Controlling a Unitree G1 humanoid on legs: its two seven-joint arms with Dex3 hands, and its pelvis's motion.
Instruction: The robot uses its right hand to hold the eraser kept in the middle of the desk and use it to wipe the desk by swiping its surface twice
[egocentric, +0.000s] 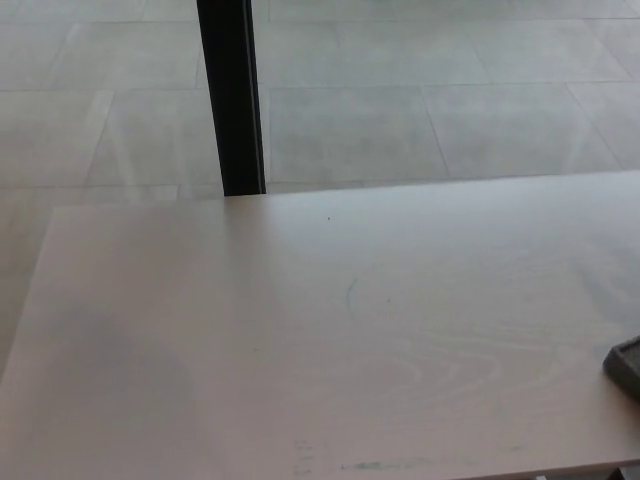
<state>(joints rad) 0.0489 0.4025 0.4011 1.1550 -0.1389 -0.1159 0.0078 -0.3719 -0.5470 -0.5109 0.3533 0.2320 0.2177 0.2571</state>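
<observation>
Neither hand shows anywhere in the head view, so whether each is spread, pressed together or pinching something cannot be told. The nearest thing to where the right hand would come in is a small dark grey corner poking in at the picture's right edge, low on the counter; it is cut off by the frame, and it is too little to say whether it is the eraser or a part of the robot. No eraser can be made out for certain on the surface. The counter fills the lower half of the view, a pale, whitish top with faint wood grain curling across its near right part. A short bluish curved mark sits near the middle of the counter, and a tiny dark speck lies close to the far edge. Along the near edge runs a thin line of grey smudges. A soft shadow darkens the near left part of the top. Beyond the far edge lies a floor of large light grey tiles with thin seams between them. A black upright post stands on that floor, rising out of the top of the picture, and its foot meets the far edge of the counter left of centre.
</observation>
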